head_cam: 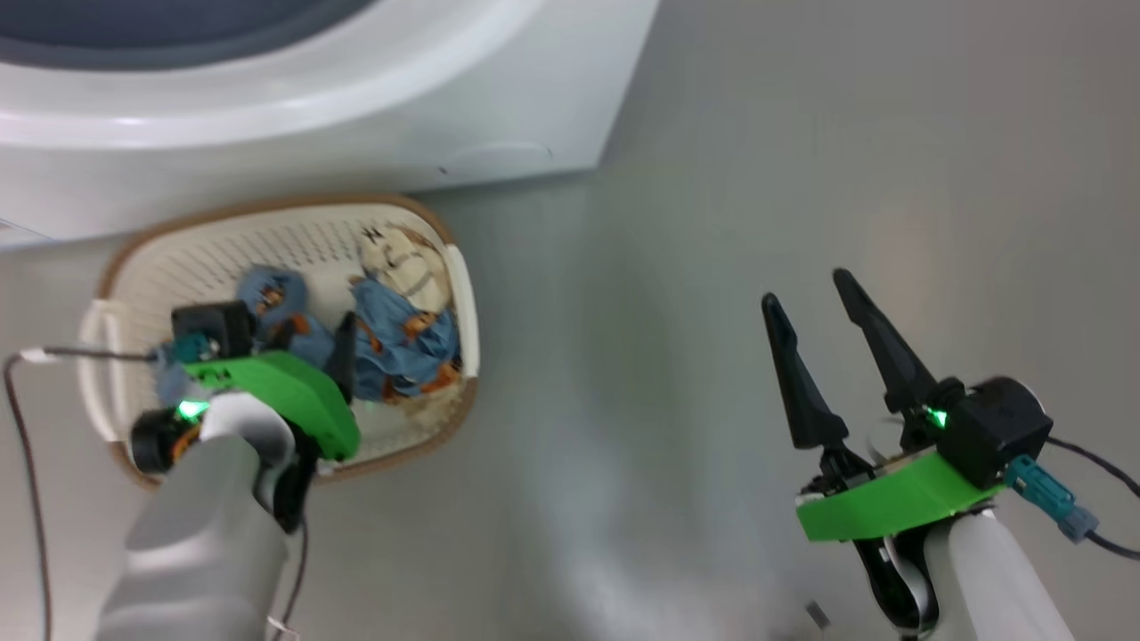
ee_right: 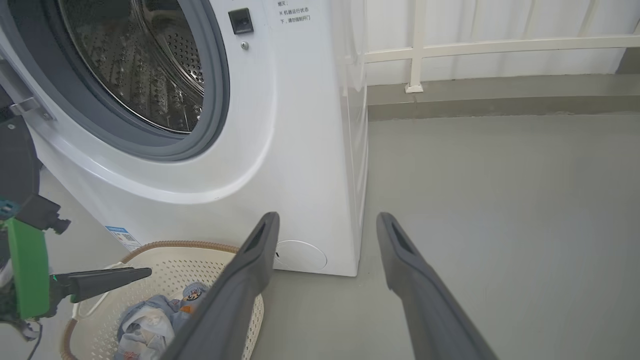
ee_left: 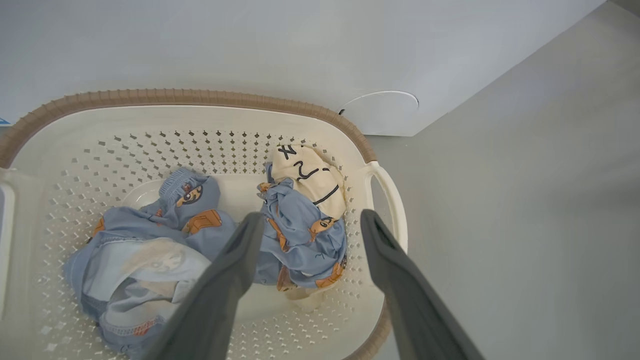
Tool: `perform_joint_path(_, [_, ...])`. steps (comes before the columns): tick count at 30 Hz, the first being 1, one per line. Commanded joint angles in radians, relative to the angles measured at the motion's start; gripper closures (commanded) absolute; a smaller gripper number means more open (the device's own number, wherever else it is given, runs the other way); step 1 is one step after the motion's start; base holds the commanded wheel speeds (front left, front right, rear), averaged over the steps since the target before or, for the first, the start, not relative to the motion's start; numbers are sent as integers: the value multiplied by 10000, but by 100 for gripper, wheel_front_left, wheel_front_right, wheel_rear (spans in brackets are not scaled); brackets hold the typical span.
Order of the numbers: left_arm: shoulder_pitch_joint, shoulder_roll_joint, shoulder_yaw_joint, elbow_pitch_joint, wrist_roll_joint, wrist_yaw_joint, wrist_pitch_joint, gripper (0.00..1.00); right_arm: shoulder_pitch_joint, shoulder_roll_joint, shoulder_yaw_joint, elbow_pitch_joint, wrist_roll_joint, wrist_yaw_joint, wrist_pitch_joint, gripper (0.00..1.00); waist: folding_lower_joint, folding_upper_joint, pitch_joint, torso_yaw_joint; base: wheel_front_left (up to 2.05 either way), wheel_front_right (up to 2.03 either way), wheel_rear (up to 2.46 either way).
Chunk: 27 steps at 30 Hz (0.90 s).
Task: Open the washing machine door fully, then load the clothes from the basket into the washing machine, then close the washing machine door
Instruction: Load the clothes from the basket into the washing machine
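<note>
While both my claws stand spread and hold nothing, the white washing machine (ee_right: 300, 150) rises beyond them, its steel drum (ee_right: 145, 65) uncovered. Directly beneath my left claw (ee_left: 310, 216) sits the cream basket (ee_left: 200, 97), just beside the machine's base. Inside it, the blue printed clothes (ee_left: 300, 235) lie under that claw's fingertips. My right claw (head_cam: 806, 289) hovers well apart, over the grey floor (head_cam: 712, 178).

head looks steeply down; all views share basket (head_cam: 267, 236)

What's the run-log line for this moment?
washing machine: drum uncovered | left claw: open over clothes in basket | right claw: open, empty
</note>
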Motion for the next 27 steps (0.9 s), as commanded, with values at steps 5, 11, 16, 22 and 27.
perform_joint_path(5, [-996,765,84,597,-226,-95,239,0,-469,-3,494,-388,396,27,-126,0,0,-1,2159,-1410,0,0,0])
perform_joint_path(11, [-1619,1264,-98,838,-530,-100,783,0,-730,-3,709,-589,701,27,-129,0,0,-1,2967,-1824,0,0,0])
perform_joint_path(16, [-2070,1703,-355,746,-875,-101,1187,0,-926,-3,857,-751,982,27,-130,0,0,-1,3618,-2151,0,0,0])
perform_joint_path(22, [-2490,2162,-631,770,-1202,-102,1504,0,-1109,-3,1012,-824,1259,27,-131,0,0,-1,4088,-2486,0,0,0])
perform_joint_path(27, [-2794,2375,-730,1109,-1320,-102,1546,0,-1077,-3,1060,-854,1426,27,-131,0,0,-1,4250,-2626,0,0,0])
